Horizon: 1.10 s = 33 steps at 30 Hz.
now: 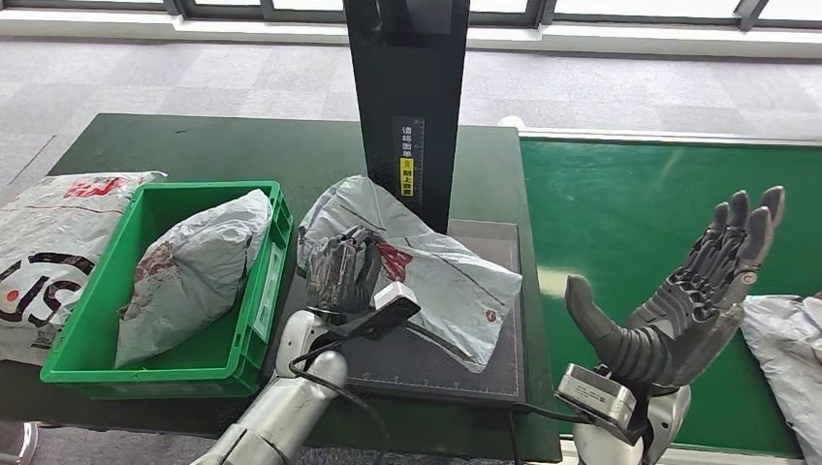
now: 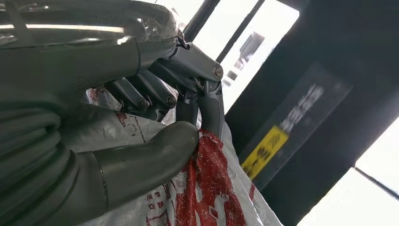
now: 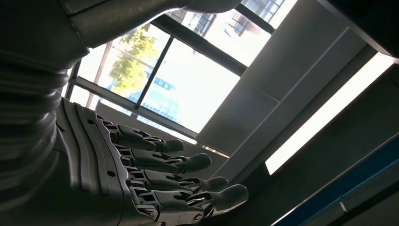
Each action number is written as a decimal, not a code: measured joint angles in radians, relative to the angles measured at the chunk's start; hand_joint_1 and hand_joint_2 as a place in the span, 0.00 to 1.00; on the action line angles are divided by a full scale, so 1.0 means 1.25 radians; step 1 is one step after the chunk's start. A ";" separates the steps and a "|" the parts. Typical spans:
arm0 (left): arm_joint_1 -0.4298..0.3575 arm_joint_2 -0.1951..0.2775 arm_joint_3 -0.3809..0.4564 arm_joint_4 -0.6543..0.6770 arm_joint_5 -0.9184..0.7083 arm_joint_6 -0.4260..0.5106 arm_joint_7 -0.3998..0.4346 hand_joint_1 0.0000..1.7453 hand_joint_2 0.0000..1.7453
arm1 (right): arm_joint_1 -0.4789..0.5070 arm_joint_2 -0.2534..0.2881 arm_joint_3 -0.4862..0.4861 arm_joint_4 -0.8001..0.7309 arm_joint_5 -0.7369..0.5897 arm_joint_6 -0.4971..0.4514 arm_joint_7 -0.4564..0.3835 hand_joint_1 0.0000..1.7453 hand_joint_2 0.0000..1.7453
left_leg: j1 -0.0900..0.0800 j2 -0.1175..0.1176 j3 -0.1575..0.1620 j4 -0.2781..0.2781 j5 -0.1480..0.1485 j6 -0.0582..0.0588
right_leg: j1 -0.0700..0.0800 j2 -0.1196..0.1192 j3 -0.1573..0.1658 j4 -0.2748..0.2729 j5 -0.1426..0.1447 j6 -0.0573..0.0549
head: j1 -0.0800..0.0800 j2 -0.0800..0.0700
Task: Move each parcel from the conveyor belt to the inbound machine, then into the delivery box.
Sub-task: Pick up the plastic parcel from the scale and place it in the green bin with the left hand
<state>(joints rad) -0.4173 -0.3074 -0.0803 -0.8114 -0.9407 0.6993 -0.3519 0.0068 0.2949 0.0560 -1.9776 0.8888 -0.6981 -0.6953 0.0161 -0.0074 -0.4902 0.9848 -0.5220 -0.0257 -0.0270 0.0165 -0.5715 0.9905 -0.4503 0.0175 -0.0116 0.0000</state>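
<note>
Left wrist view shows the left hand [image 2: 141, 117] clamped on the grey parcel [image 2: 207, 197], thumb under and fingers [image 2: 211, 101] over a bunched fold beside its red print; in the head view that parcel [image 1: 436, 276] is held up above the dark scanning platform [image 1: 485, 373] of the inbound machine, right at the foot of its black column [image 1: 407, 97], with the hand [image 1: 341, 269] on the end farther from the conveyor belt [image 1: 630, 223]; the right hand [image 1: 679, 310] is raised over the belt beside the platform, fingers spread, holding nothing. My judgement: the parcel is a soft, thin poly mailer, light, floppy and rather slick, so it should sag from any single hold; gathering a fold of loose film near an edge looks the sounder grip. It looks crumpled, pale grey, with red markings and thin seam lines; the green delivery box [image 1: 257, 320] stands just beside the platform, opposite the belt, already holding a similar grey parcel [image 1: 194, 271].
</note>
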 joint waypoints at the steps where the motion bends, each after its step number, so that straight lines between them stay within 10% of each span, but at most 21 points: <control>1: 0.010 -0.005 0.022 -0.030 -0.008 0.000 -0.016 1.00 1.00 | 0.000 0.000 0.000 0.000 0.000 0.000 0.000 0.00 1.00 | 0.000 0.000 0.000 0.000 0.000 0.000 | 0.000 0.000 0.000 0.000 0.000 0.000 | 0.000 0.000; 22: 0.098 -0.021 0.227 -0.409 -0.035 0.001 -0.104 1.00 1.00 | -0.001 0.000 -0.010 0.012 -0.010 0.000 0.000 0.00 1.00 | 0.000 0.000 -0.005 0.000 0.000 0.000 | 0.000 0.000 0.000 0.000 0.000 0.000 | 0.000 0.000; 33: 0.019 -0.022 0.502 -0.451 -0.015 0.001 -0.264 1.00 1.00 | -0.002 0.000 -0.010 0.025 -0.016 0.000 0.000 0.00 1.00 | 0.000 0.000 -0.002 0.000 0.000 0.000 | 0.000 0.000 0.000 0.000 -0.001 0.000 | 0.000 0.000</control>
<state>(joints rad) -0.3931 -0.3346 0.5473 -1.3754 -0.9590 0.7004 -0.6815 0.0041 0.2949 0.0431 -1.9457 0.8682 -0.6981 -0.6951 0.0165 -0.0075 -0.4926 0.9844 -0.5216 -0.0263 -0.0265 0.0163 -0.5713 0.9910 -0.4512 0.0170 -0.0118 0.0000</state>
